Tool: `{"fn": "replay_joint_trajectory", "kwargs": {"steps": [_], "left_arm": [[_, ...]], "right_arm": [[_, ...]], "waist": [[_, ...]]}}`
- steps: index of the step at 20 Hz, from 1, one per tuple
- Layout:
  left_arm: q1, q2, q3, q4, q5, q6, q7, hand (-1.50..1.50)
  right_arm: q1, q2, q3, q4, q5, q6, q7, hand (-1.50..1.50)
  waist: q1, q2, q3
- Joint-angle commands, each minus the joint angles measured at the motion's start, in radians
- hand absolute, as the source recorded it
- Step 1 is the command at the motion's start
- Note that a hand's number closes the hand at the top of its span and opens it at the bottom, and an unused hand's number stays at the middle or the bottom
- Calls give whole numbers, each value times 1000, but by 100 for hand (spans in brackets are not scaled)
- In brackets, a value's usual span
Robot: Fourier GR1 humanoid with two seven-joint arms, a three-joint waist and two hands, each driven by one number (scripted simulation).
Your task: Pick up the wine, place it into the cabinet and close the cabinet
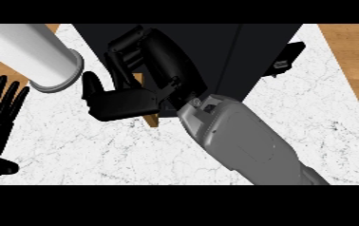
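Right hand (pixel 126 104): mid-view, fingers (pixel 125 44) curled inward over dark cabinet (pixel 217 49), thumb (pixel 91 85) out to left; no object visible in curl. Grey forearm (pixel 238 139) runs in from lower right. Small wooden edge (pixel 151 120) shows just below palm. Black handle-like part (pixel 284 61) on cabinet's right side. Wine: not visible, position cannot be told. White cylinder (pixel 38 54) upper left, near thumb, apart from it. Left hand (pixel 8 106) resting at left edge, fingers straight, up. White marble counter (pixel 84 149) beneath all.
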Motion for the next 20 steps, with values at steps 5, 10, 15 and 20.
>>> {"fn": "replay_joint_trajectory", "kwargs": {"steps": [5,10,15,20], "left_arm": [[-25,-26,24,-31,10,25,63,-150],[-60,-35,27,16,-5,4,50,-150],[-45,-11,44,13,7,-27,62,-150],[-84,-4,43,13,44,-39,101,-150]], "right_arm": [[71,-61,-110,135,21,179,-125,150],[-27,-54,-191,321,14,238,-193,150],[17,-75,-168,333,66,249,-266,150],[5,-70,-188,399,64,263,-303,150]], "waist": [[-8,0,1],[4,8,0],[5,6,0],[11,12,0]]}}
